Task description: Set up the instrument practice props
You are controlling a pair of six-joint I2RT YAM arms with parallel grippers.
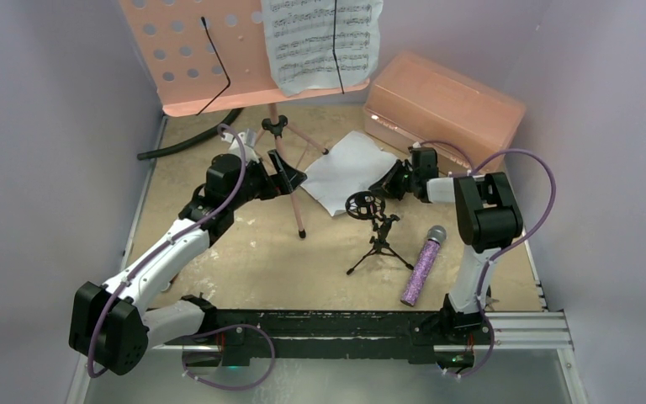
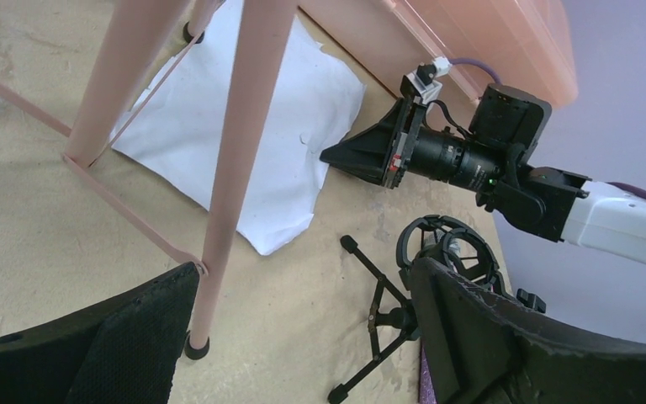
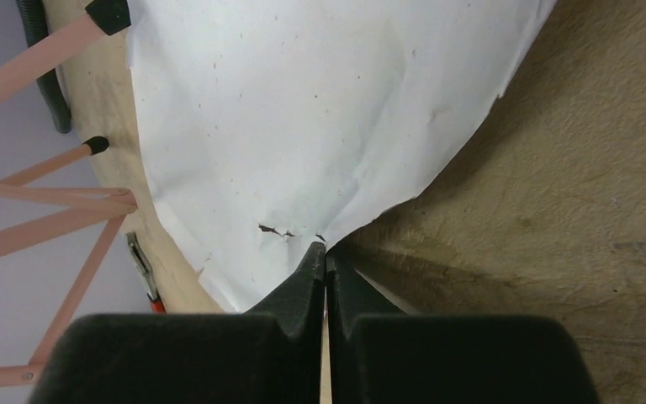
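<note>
Jaws of the right gripper (image 3: 326, 250) are clenching tight on the edge of the loose white paper sheet (image 3: 320, 109). The sheet is puckering w/ small tears at the tips and its edge is lifting a bit off the tan surface (image 1: 252, 261). Jaws of the left gripper (image 2: 303, 269) are standing wide, released, holding nothing. The front leg of the pink perforated music stand (image 1: 193, 59) is running down between them, just beside one finger; contact can't be told.

The stand's tripod legs are spreading between the left arm and the sheet. The small black tripod mic stand w/ ring mount (image 1: 376, 236) is standing upright just beside the right gripper, on its near side. The purple glitter microphone (image 1: 423, 265) is lying flat to its right, near the right arm. A salmon plastic box (image 1: 446, 105) is sitting behind the sheet, and a black hose (image 1: 185, 143) is curving at back left.

A printed sheet-music page (image 1: 320, 42) is resting on the stand under a black wire; both are getting cut off at the top edge. A small red-ended metal tool (image 3: 145, 269) is peeking out beside the sheet, too small to ID.
</note>
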